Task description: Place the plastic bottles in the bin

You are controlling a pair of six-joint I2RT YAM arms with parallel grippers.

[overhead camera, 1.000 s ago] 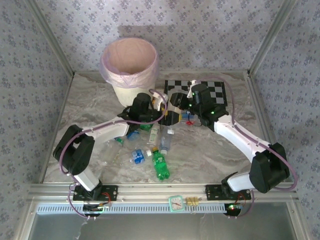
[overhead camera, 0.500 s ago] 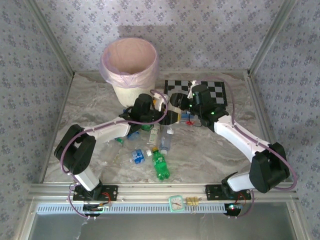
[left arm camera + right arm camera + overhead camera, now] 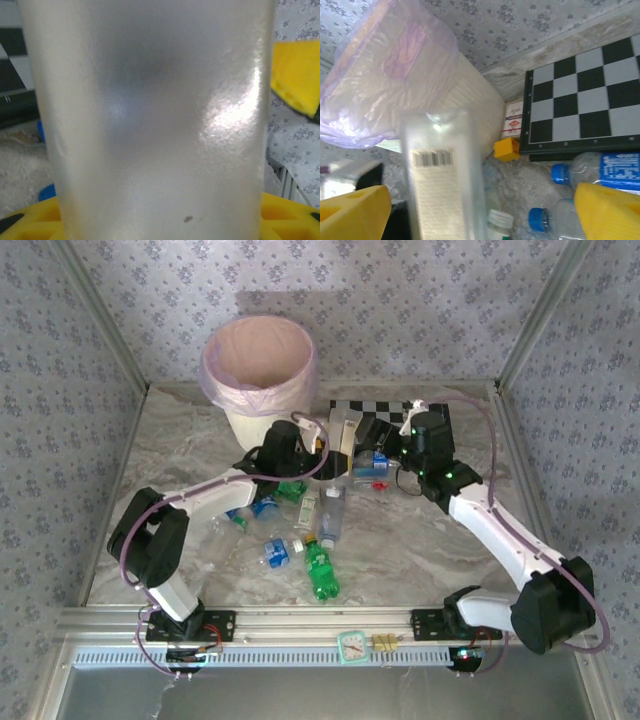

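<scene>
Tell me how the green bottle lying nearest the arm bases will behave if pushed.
The green bottle lies on its round side, so it will likely roll sideways. It looks like thin plastic, so probably light, denting if squeezed. The smooth table may let it skid.

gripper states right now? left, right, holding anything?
Left gripper: closed, holding a clear bottle.
Right gripper: open, holding nothing.
</scene>
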